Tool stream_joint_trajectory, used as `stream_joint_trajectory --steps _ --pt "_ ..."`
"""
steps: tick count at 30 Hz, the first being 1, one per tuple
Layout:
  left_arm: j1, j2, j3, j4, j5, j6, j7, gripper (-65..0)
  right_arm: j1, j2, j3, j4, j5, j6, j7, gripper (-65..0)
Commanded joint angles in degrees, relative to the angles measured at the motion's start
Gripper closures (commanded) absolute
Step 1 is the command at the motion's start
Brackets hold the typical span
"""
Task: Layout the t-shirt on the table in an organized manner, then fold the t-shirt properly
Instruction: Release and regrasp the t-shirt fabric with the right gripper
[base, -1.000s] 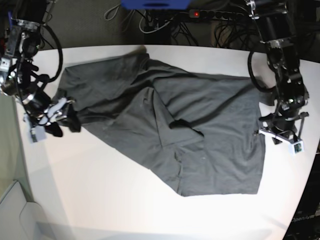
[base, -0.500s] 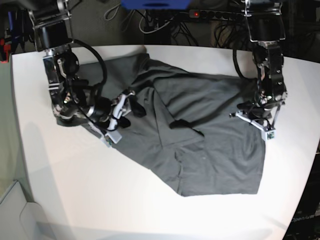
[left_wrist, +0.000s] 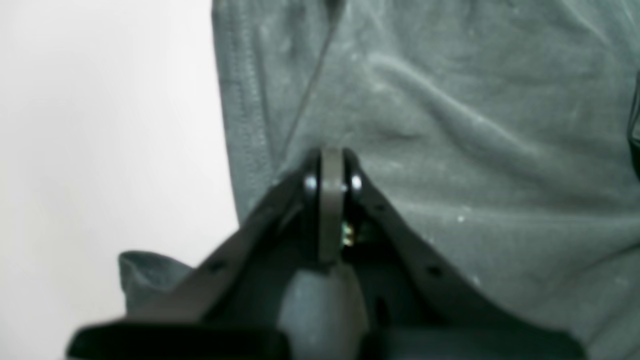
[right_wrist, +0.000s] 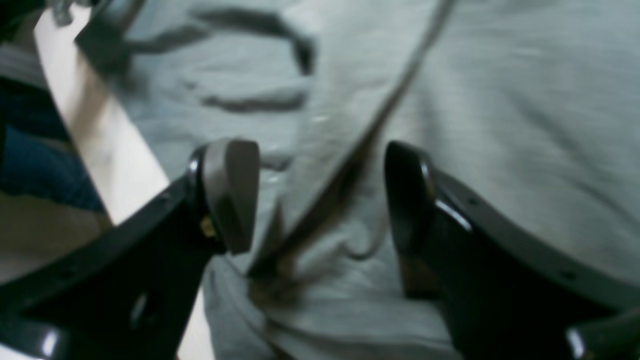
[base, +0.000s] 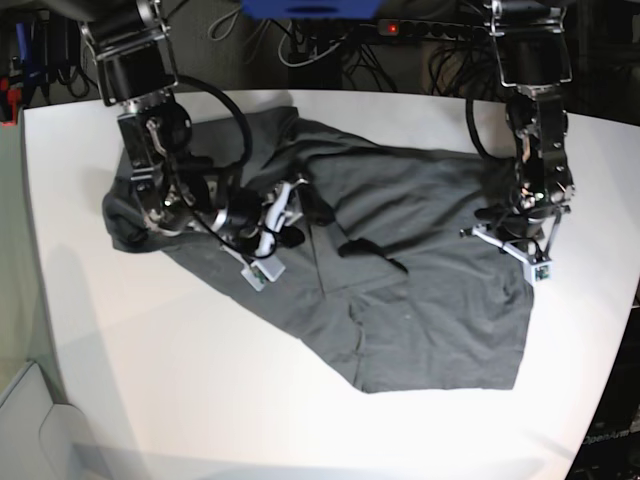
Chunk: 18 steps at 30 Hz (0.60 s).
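Note:
The dark grey t-shirt lies spread but crumpled across the white table, with folds near its middle. My right gripper hovers over the shirt's left half. The right wrist view shows it open with its fingers on either side of a diagonal crease in the shirt, nothing between them. My left gripper is at the shirt's right side. The left wrist view shows it shut, with its tips over the shirt just inside the hem, beside bare table.
A power strip with a red light, cables and a blue object lie beyond the table's far edge. The table's rounded right edge runs close to the left arm. Bare white tabletop stretches in front of the shirt.
The right arm swung from the table's left edge inward over the shirt's left half, still open. The left arm moved from the right edge a little inward onto the shirt, still shut.

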<state>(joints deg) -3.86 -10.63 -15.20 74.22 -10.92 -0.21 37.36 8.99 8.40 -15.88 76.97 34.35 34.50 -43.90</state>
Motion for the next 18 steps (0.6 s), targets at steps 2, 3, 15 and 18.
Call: stream_joint_trajectory --steps 2,3,15,18 --pt "-0.93 -0.58 -0.05 0.55 0.06 0.08 -0.40 -0.1 1.16 0.17 -0.69 0.70 1.04 0.36 1.13 -40.5" --pt "-0.93 -0.58 -0.05 0.55 0.06 0.08 -0.40 -0.1 1.16 0.17 -1.04 0.70 1.04 0.36 1.13 -40.5" --pt "-0.93 -0.66 -0.14 0.47 0.06 0.08 -0.49 -0.1 1.95 -1.33 -1.66 -8.27 1.04 0.27 3.59 -39.7" --pt "-0.85 -0.75 -0.14 0.47 0.06 0.08 -0.49 -0.1 2.30 -1.50 -1.66 -8.44 1.04 0.27 6.58 -33.1"
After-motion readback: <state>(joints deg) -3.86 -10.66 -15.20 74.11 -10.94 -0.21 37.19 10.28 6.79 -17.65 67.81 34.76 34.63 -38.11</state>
